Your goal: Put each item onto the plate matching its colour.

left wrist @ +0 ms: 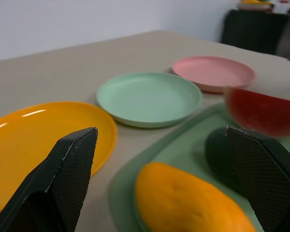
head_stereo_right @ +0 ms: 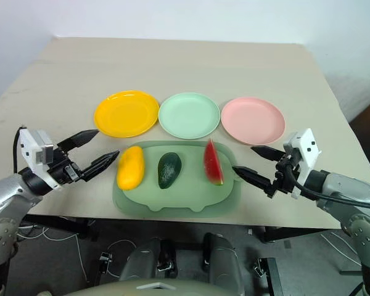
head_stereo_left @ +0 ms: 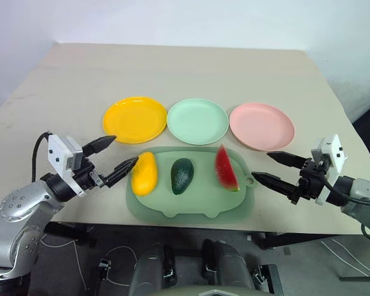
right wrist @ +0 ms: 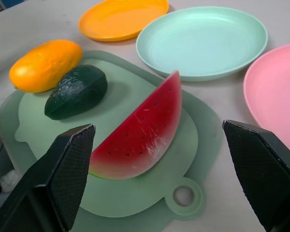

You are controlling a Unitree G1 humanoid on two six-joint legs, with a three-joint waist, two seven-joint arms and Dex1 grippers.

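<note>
Tray, large, rounded and pale green, lay on the beige tabletop at the near edge, and it served as the landmark for everything else. Three toy foods rested on the tray in a row: the mango at its left end, the avocado in the middle, and the watermelon wedge at its right end, standing on its green rind with the red face turned sideways. The mango and the avocado lay near each other without touching, and the wedge stood apart from the avocado. A small round hole showed in the tab at the tray's right side.

Just beyond the far edge of the tray three round plates sat in a row, all bare: the yellow-orange plate beyond the tray's left end, the mint green plate beyond its middle, and the pink plate beyond its right end. The green plate's rim lay close to the tray's far edge.

Left gripper hovered just off the tray's left side, pointing toward the mango, its fingers spread apart and holding nothing. Right gripper hovered just off the tray's right side, pointing toward the watermelon wedge, its fingers likewise wide apart and empty
</note>
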